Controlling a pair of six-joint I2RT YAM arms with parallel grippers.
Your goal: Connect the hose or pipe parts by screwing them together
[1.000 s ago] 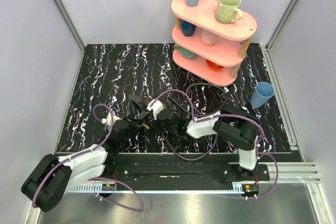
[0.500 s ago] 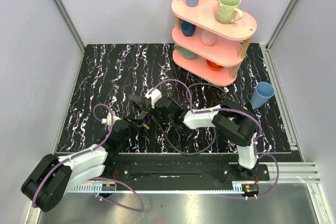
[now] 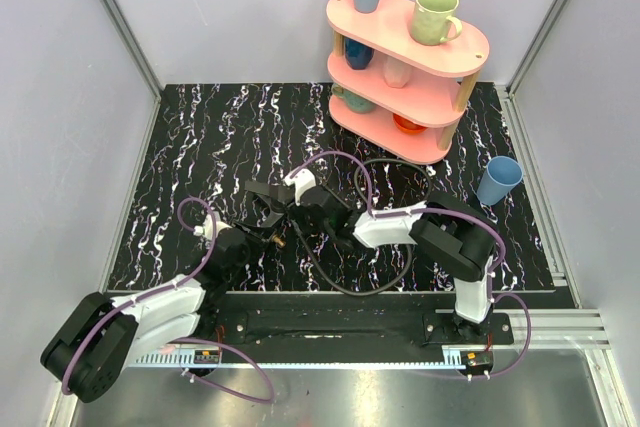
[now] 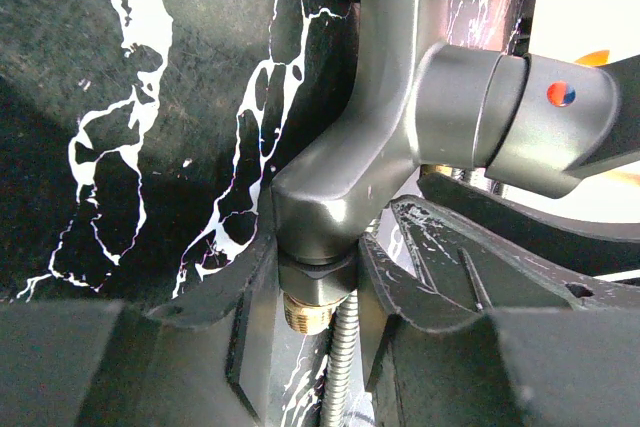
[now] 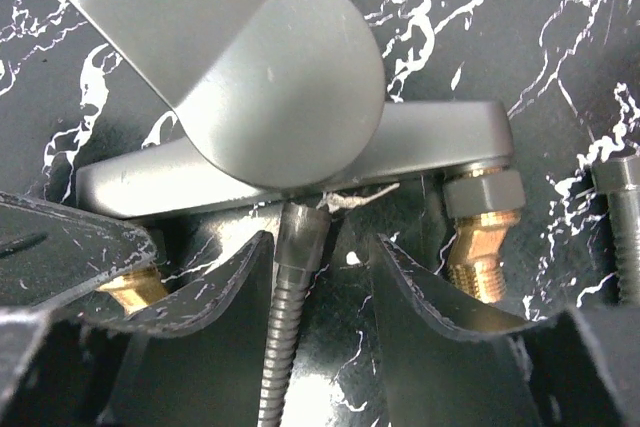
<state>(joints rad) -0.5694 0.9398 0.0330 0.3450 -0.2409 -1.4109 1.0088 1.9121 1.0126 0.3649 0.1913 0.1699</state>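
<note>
Here, left gripper (image 4: 318, 259) clamps the stiff fitting (image 4: 390, 97); right gripper (image 5: 322, 259), spread, straddles the probably floppy hose (image 5: 283, 347): grasp its collar (image 5: 301, 231) at the fitting.

Black mat (image 3: 200, 167) — rack (image 3: 398, 22), blue cup (image 3: 498, 181), hose (image 3: 350, 293).

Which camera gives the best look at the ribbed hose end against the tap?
Right wrist: the hose end sits mid-frame, close up, at the underside of the grey tap body. Left wrist catches only a stretch of hose beside a brass fitting. Top external shows thin loops, the end too small to pick out.
</note>
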